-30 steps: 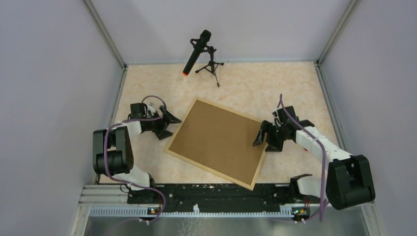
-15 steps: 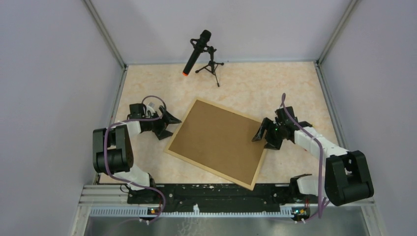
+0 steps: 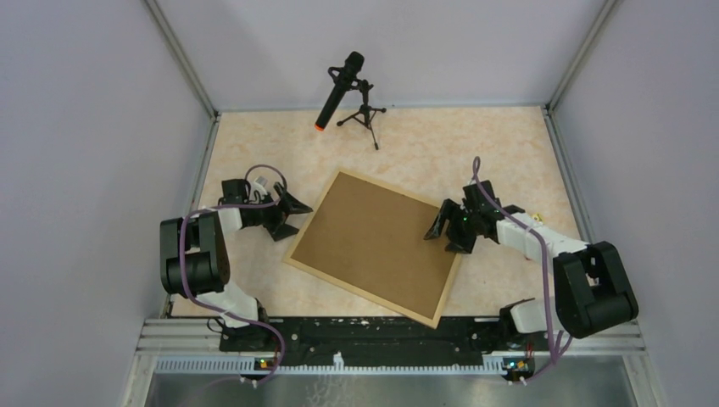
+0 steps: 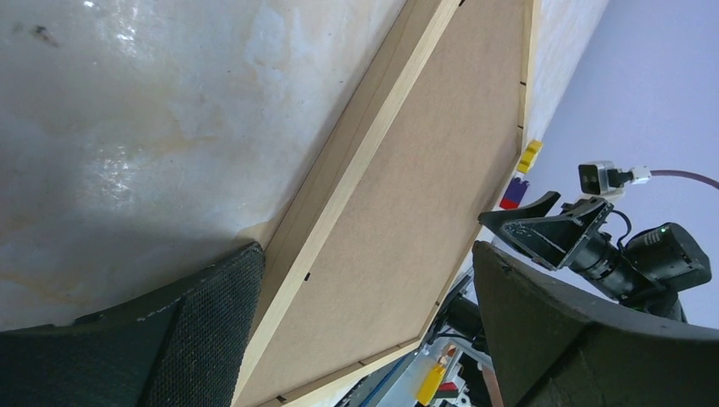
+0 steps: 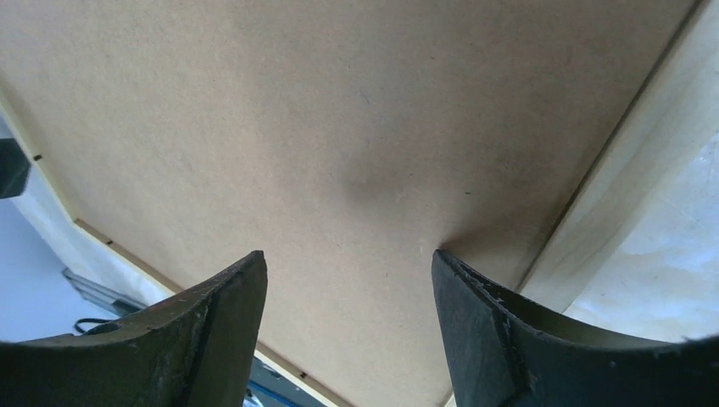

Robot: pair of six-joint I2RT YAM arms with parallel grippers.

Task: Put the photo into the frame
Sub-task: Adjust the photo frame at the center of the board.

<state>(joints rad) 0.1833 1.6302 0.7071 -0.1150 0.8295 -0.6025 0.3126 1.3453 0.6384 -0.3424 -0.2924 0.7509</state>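
Brown backing board [image 3: 377, 246] fills the frame [image 4: 365, 161], hiding whatever lies beneath. The left gripper [image 3: 297, 219] gapes empty at nine o'clock. The right gripper [image 3: 441, 237] stands parted and empty at three.

frame [image 4: 360, 157] smooth pale wood; backing board [image 3: 373, 246] matt; table [image 4: 127, 127] glossy

Frame [image 4: 331, 195] flat on table [image 3: 509, 144], backing board [image 3: 373, 242] inside it, microphone stand [image 3: 365, 114] behind them

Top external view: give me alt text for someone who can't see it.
A light-wood frame lies skewed on a marbled table, its brown backing board facing up. The open left gripper sits at its left edge, the open right gripper over the board's right edge; a microphone on a tripod stands at the far side.
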